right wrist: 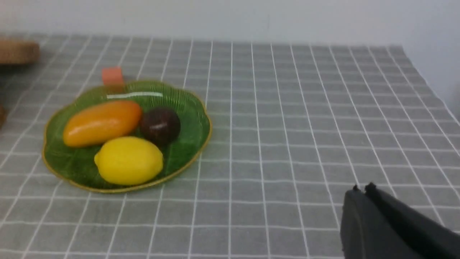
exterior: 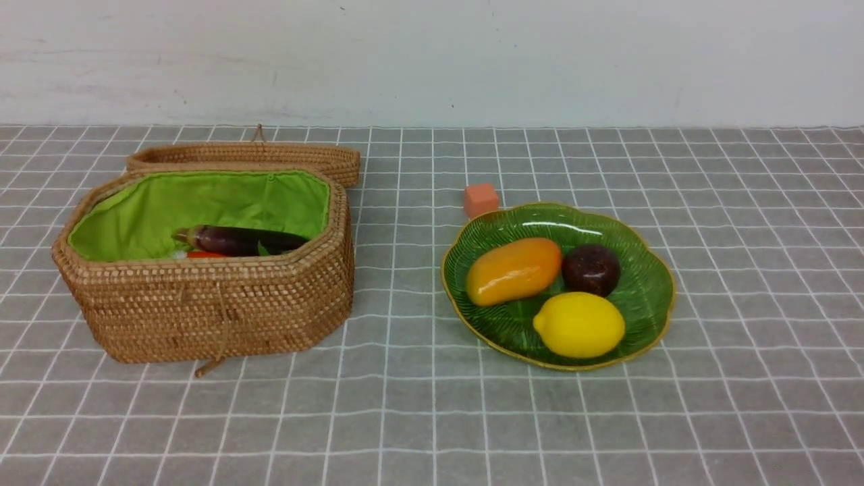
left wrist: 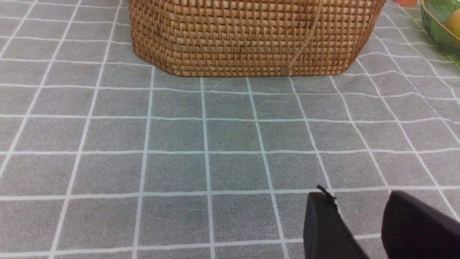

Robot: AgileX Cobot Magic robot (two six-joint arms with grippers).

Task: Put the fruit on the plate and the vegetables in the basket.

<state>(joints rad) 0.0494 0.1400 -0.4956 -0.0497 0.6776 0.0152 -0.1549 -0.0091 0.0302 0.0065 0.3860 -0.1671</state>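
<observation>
- rattan basket (exterior: 202, 297) on left, lid (exterior: 246, 156) behind; eggplant (exterior: 239, 240) and red-orange piece (exterior: 204, 254) inside
- green plate (exterior: 648, 283) on right holds mango (exterior: 514, 271), maroon fruit (exterior: 591, 269), lemon (exterior: 579, 325)
- left gripper (left wrist: 359, 219) parted, empty
- right gripper (right wrist: 363, 190) closed, empty

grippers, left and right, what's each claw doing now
left claw: open, holding nothing
right claw: shut, holding nothing

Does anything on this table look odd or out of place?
Only a small orange cube sitting on the cloth just behind the plate, belonging to neither group. The basket stands open, its lid lying behind it. Nothing is spilled or damaged.
</observation>
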